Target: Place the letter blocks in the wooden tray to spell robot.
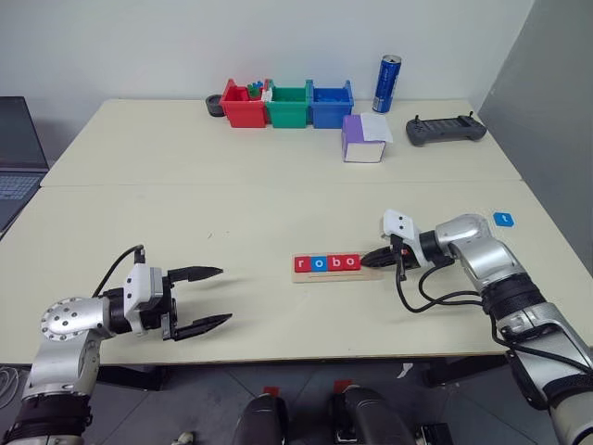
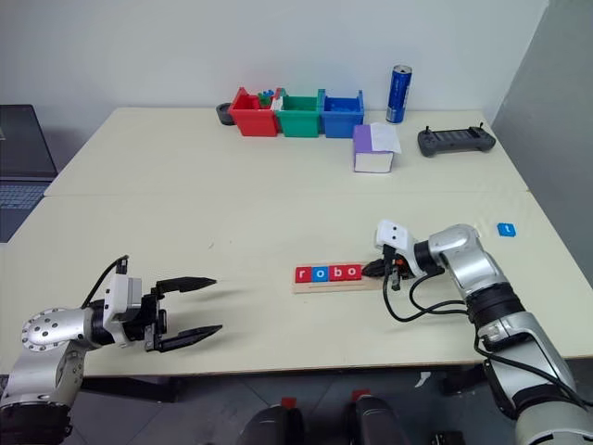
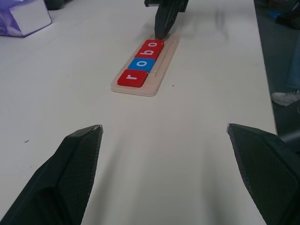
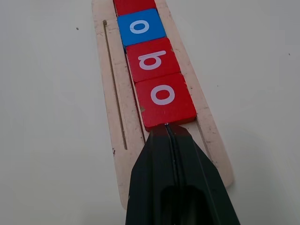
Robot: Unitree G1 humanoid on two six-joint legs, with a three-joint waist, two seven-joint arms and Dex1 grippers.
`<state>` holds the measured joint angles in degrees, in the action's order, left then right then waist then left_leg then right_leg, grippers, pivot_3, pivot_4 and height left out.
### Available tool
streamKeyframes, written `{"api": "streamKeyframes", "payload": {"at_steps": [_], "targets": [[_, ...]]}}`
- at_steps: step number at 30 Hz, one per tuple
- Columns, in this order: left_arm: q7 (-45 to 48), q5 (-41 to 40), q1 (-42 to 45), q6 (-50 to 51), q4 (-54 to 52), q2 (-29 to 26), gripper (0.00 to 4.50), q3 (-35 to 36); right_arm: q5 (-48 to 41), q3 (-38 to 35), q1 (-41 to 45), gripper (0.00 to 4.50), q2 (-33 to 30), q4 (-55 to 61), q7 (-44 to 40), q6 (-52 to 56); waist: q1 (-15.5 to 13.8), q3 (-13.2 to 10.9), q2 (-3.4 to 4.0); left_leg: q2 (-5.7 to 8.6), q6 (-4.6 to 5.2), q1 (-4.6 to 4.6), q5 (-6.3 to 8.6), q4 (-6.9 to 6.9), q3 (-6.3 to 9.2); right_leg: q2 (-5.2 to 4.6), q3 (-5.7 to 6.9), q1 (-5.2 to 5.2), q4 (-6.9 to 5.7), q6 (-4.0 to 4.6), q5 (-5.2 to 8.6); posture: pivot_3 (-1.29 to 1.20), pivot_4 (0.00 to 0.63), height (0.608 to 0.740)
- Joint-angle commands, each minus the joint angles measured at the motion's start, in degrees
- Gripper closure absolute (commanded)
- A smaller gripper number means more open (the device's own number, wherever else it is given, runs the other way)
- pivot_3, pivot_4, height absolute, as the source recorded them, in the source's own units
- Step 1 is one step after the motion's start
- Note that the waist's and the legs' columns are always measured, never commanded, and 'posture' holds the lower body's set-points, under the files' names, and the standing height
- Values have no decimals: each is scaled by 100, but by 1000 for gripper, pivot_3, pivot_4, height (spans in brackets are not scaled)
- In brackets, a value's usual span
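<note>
Left eye view: wooden tray [image 1: 369, 274] lying crosswise at centre frame on the counter [image 1: 278, 213], four letter blocks [image 1: 326, 263] in, fifth slot bare beside the right gripper [image 1: 378, 257], jaws pressed together. Stray blue tile [image 1: 502, 219] at right, nearer that arm.

Left wrist view: left gripper [image 3: 164, 178] jaws spread, empty.

Right wrist view: glossy flat squares, pale grooved wood.

I see red [image 1: 243, 108], green [image 1: 288, 106] and blue plastic bins [image 1: 330, 104] at twelve o'clock, a purple-and-white box [image 1: 363, 140], blue can [image 1: 386, 83] and black controller [image 1: 446, 130] toward one o'clock.
</note>
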<state>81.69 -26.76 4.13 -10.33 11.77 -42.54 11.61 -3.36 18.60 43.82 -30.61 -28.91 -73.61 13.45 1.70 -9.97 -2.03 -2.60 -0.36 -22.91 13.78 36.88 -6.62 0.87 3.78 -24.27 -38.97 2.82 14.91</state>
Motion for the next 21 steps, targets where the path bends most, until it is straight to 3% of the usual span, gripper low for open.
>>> {"api": "streamKeyframes", "payload": {"at_steps": [1,7,11,14,21], "targets": [[-45,-77,-40,-7,-184,-93,0,139,-13,-101,155,4482,17,177,-14,108,-3,0,0,0,0,0,0,0,0,0,0,0,0,0,0,0,150,740],[-63,-87,-105,-10,-230,-103,0,162,7,-445,163,4482,-262,336,374,280,-6,0,0,0,0,0,0,1,0,-1,0,0,0,0,0,0,150,740],[-84,-106,-174,-26,-270,-113,0,197,-572,-1771,-3,4322,-271,737,1679,1064,-7,0,0,1,0,-1,0,1,0,-2,0,0,0,0,0,0,150,740],[-115,-108,-183,-39,-253,-95,0,202,-784,-2801,-293,3653,-208,944,2931,1523,-10,1,-2,1,-2,-1,0,-1,1,-2,-1,0,0,0,0,0,150,740],[-66,-85,-68,-6,-184,1,0,37,-586,-3939,-1353,1195,-237,898,4910,1282,-45,0,0,6,-2,-2,1,-3,-3,-6,-4,3,6,0,0,0,150,740]]}}
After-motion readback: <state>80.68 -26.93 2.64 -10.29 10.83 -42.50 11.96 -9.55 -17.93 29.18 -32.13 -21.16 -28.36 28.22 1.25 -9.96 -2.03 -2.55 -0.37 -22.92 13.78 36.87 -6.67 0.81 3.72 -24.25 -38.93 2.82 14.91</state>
